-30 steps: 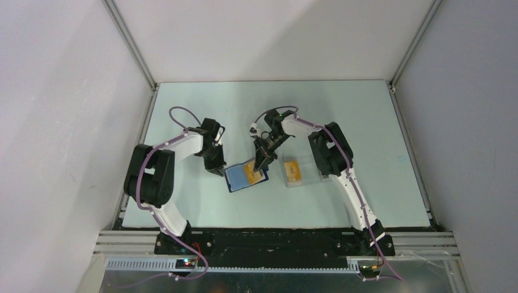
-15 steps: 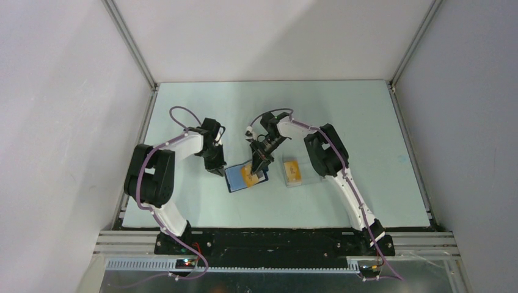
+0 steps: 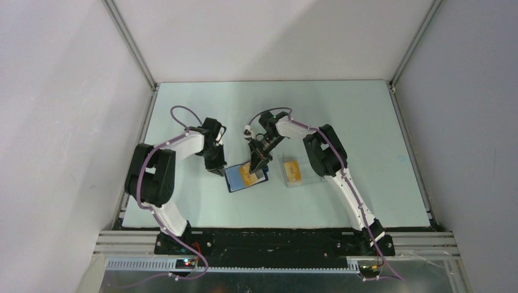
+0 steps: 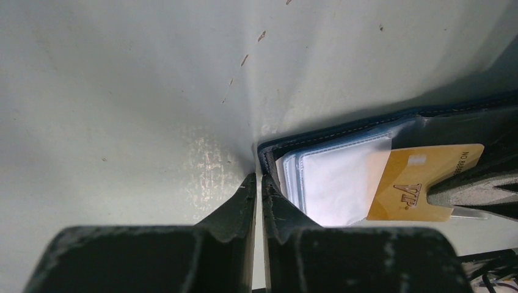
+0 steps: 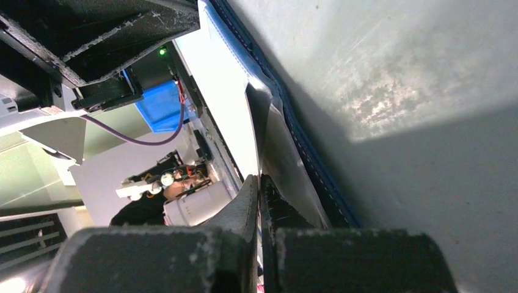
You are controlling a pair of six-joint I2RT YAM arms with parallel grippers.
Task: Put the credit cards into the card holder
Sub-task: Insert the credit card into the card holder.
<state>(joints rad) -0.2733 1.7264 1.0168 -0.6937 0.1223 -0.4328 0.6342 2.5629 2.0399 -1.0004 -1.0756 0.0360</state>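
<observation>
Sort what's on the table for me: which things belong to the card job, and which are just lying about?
Job: card holder, lying open; credit card in the jaws of the right gripper; second credit card.
Lying about: clear plastic case, holding that second card.

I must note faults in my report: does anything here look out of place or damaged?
Nothing is damaged. One credit card lies only partly inside the open card holder, its outer end pinched by the right gripper. The table has small scuff marks.
</observation>
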